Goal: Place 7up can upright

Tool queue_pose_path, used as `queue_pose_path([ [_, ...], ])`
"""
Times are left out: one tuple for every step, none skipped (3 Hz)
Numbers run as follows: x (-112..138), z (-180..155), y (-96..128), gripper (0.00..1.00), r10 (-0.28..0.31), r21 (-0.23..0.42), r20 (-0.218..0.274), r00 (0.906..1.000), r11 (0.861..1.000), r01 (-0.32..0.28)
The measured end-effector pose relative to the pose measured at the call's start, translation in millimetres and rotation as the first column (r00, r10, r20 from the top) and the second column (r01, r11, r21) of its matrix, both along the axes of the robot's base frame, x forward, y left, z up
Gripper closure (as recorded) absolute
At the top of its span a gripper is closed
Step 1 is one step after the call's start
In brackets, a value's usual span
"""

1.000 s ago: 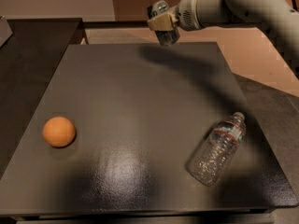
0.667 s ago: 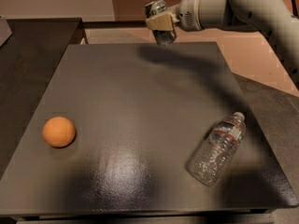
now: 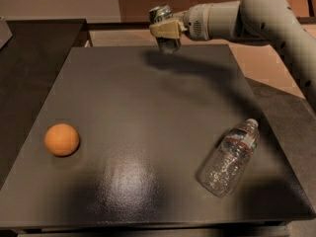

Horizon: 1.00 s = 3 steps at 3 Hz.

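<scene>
I'm mid-carry. My claw point(image 3: 166, 30) is clamped around the middle of the can point(image 3: 169, 45), holding it nearly upright over the far edge of the bench point(image 3: 148, 117), apparently well off the surface. Next, I judge, I lower it until its base sits flat, then release, well away from the bottle point(image 3: 229, 157) and the orange point(image 3: 61, 139).

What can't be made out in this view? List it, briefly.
1. 7up can: its middle and markings, covered by the hand gripping it over the far edge of the table, camera view.
2. Arm: cut off by the right edge of the camera view; the base is out of view.
3. Bottle: label print too small to read.
4. Gap between can and table: this angle does not show it.
</scene>
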<state>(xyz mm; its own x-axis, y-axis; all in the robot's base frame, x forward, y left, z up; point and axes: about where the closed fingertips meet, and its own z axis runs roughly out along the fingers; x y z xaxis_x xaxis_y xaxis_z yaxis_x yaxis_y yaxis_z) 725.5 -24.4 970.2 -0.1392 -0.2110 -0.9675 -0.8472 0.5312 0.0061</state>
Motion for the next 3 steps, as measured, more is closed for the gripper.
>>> queue_pose_path([
  [-4,-8,5,1.0,-0.013,0.024,-0.005,0.9999,1.0,0.013],
  [-5,-16,5,1.0,-0.036,0.062,-0.029,0.9989,0.997,0.038],
  [-3,-24,1,1.0,-0.094,0.117,-0.074,0.9928,0.988,0.103],
])
